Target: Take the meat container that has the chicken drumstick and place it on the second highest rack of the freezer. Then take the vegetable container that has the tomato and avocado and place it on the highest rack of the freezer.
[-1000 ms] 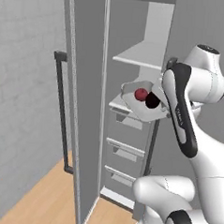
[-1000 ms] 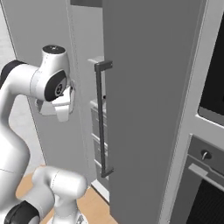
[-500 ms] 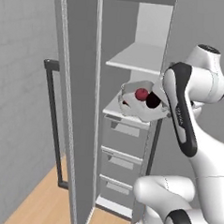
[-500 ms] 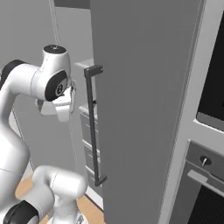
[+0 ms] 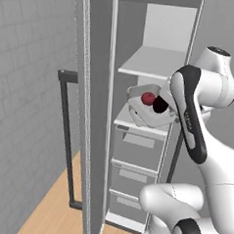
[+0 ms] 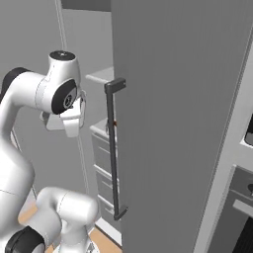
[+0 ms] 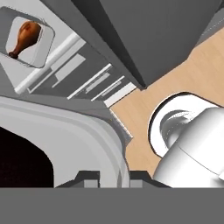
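— What stands largest?
— The freezer (image 5: pixel 97 113), door swung open, black bar handle (image 6: pixel 113 148) on its outer face. Inside, the highest rack (image 5: pixel 151 62) sits above a second shelf (image 5: pixel 138 124), drawers below.
— And the containers?
— The vegetable container (image 5: pixel 149 108), tilted, hangs in front of the freezer with the tomato (image 5: pixel 147 98) inside. The meat container (image 7: pixel 27 38) with the chicken drumstick (image 7: pixel 25 38) lies on a shelf.
— The gripper (image 7: pixel 109 177)?
— Its fingertips pinch the vegetable container's rim.
— Any writing?
— None readable.
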